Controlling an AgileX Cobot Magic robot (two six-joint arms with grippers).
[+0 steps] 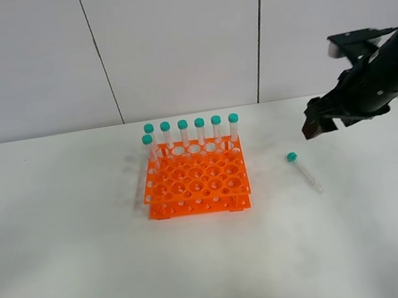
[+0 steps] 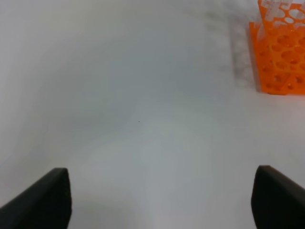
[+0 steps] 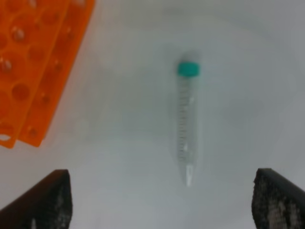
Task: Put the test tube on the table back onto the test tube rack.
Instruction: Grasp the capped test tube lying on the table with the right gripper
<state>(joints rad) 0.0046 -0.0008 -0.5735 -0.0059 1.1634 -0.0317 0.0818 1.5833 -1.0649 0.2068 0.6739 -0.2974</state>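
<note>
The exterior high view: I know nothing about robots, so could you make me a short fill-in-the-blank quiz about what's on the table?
1. The test tube rack is coloured ____.
2. The number of capped tubes standing upright in it is ____.
3. The loose test tube lies flat on the ____.
4. The right gripper hangs in the air, holding nothing, its jaws ____.
Missing words: orange; seven; table; open.
</note>
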